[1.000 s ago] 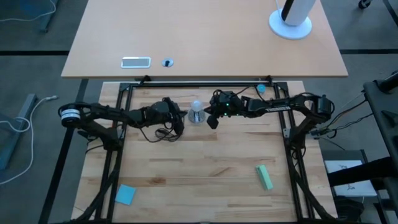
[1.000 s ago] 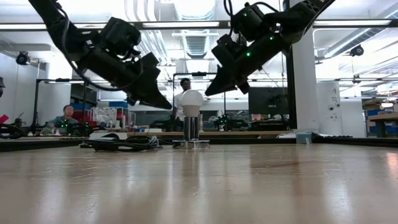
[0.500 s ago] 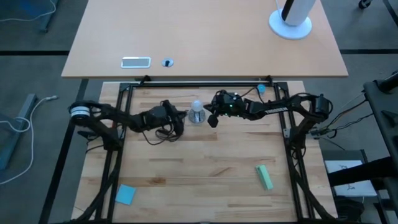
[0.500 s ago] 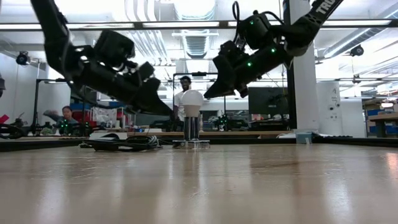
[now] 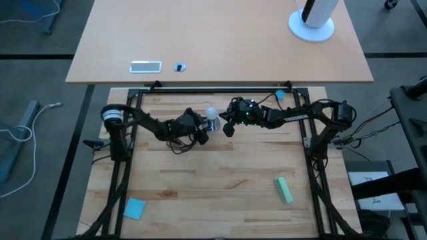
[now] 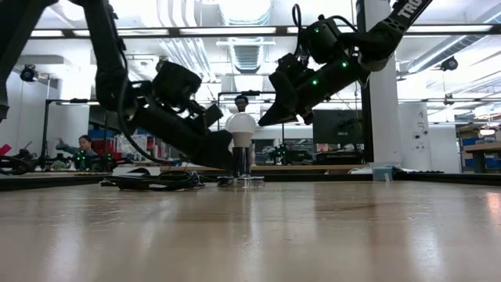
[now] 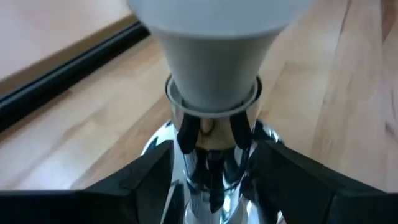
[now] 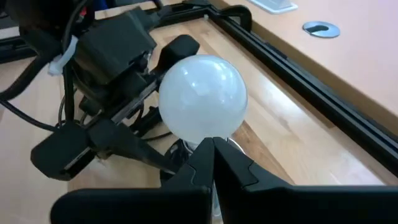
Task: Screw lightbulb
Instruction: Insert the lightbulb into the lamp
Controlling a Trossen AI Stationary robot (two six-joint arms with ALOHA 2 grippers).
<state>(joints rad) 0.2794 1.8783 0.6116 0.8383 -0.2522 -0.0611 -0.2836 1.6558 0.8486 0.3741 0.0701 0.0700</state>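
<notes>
The small frosted-white, pear-shaped lightbulb (image 5: 211,115) stands upright in a round polished-metal socket (image 6: 241,179) near the far edge of the pale wooden slatted table (image 5: 220,180), roughly midway between the two arms. The left gripper (image 5: 203,131) is low on the bulb's left side, its two dark fingers (image 7: 118,186) spread wide and flanking the shiny socket stem just below the bulb's greyish neck; from the left wrist view no finger is seen pressing on the bulb. The right gripper (image 5: 225,128) hangs just beside the bulb on its right, raised above the table, its dark fingers (image 8: 208,162) pressed together with nothing between them, their tips close to the bulb's lower curve. A black cord (image 6: 149,182) lies coiled on the table to the left of the socket
</notes>
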